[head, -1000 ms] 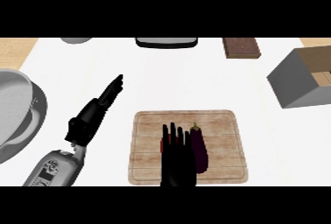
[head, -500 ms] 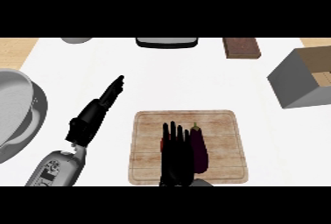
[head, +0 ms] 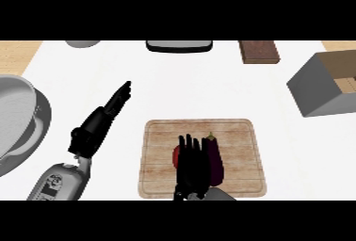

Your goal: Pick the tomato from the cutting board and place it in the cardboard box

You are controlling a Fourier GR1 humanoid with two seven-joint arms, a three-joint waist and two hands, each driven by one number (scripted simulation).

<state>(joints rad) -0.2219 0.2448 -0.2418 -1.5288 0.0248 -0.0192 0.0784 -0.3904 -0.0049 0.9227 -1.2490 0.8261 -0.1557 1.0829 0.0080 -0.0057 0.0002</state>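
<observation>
- Counter [head: 208, 84]: white top, runs across the whole view; wooden surfaces show at its 11 and 1 o'clock corners.
- Large grey bowl or pan [head: 17, 122]: at 9 o'clock, cut off by the view's left edge.
- Cardboard box [head: 330, 84]: at 2 o'clock, open top facing up, well apart from the cutting board. Nothing is seen inside it.
- Cutting board [head: 236, 136]: wooden, at 6 o'clock, lying flat.
- Left hand [head: 104, 117]: at 8 o'clock, off the board, fingers straight and together, pointing toward 1 o'clock. It holds nothing and appears to be resting.
- Right hand [head: 192, 162]: over the board's middle, fingers straight and extended toward 12 o'clock, not curled on anything.
- Eggplant [head: 214, 157]: dark purple, on the board, just beside the right hand at its 3 o'clock side.
- Tomato [head: 176, 155]: only a red sliver shows at the right hand's 9 o'clock edge; it sits on the board, mostly hidden under the fingers.
- Far edge items: a black-and-grey appliance [head: 178, 45] at 12 o'clock, a brown block [head: 259, 51] at 1 o'clock, a grey object [head: 83, 43] at 11 o'clock.
- Step in hand, by judgement: approach to the grasp; the tomato is not yet held.
- Next move calls for: curling the fingers round the tomato while keeping clear of the eggplant, then lifting and carrying toward 2 o'clock.
</observation>
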